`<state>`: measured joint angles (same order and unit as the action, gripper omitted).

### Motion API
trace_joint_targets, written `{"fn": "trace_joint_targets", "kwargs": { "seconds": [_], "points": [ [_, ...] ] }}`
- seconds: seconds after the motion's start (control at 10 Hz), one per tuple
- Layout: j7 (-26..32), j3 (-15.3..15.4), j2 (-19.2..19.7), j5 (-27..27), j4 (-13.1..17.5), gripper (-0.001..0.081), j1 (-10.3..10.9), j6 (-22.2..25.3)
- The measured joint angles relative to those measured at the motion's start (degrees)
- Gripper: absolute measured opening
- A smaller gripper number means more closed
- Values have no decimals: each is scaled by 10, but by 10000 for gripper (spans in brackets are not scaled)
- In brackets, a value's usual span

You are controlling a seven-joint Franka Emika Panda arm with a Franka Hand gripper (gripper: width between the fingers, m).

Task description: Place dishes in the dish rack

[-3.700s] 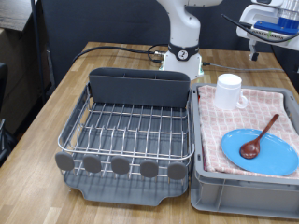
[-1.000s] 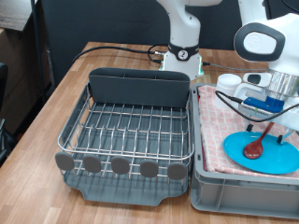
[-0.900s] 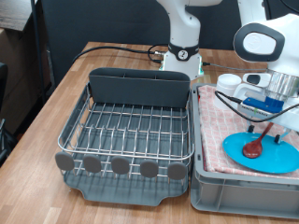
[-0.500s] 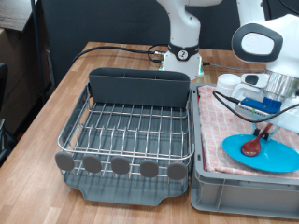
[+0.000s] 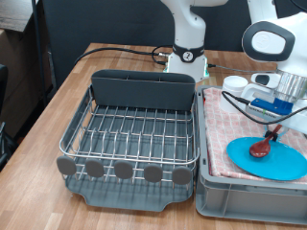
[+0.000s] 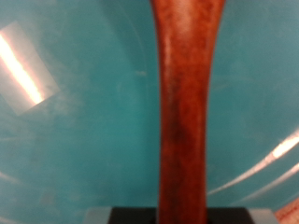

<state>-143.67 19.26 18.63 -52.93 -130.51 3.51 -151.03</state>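
**Gripper down on the spoon handle over the plate**

Taking the dish rack (image 5: 129, 129) as the landmark: it sits on the wooden desk (image 5: 58, 105), its silver wire floor bare, with a row of grey discs (image 5: 123, 170) along its nearest edge and the dark grey bin (image 5: 142, 91) rising at its far side. Nothing from the task lies in the rack.

Just beside the rack, on the exterior view's right, stands a grey crate (image 5: 240, 196) lined with pink checked cloth (image 5: 225, 120). In the near part of the crate lies the light-blue plate (image 5: 264, 158), flat on the cloth. The wooden spoon (image 5: 261, 146) is held over the plate, its bowl over the blue surface and its handle slanting up and away towards the gripper (image 5: 278, 131).

The gripper is down at the far end of the spoon handle. Its fingers have closed on the handle; the wrist view shows only the reddish-brown handle (image 6: 185, 112) running across the plate's blue surface (image 6: 75, 121), very close and blurred.

Further back in the crate, the white mug (image 5: 233, 84) is partly hidden behind the arm's wrist and its cables. The arm (image 5: 273, 43) reaches down from above the crate, hand pointing downwards. Beyond the rack's bin stands the robot's white base (image 5: 189, 48).
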Motion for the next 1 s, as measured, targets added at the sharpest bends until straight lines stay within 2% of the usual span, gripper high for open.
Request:
{"fn": "trace_joint_targets", "kwargs": {
  "seconds": [0.4, 0.8, 1.0],
  "points": [
    [97, 30, -37, 105, 5, 91, -9, 51],
    [225, 54, -96, 244, 5, 91, -22, 109],
    [262, 55, -126, 276, 5, 91, -23, 132]
  ]
}}
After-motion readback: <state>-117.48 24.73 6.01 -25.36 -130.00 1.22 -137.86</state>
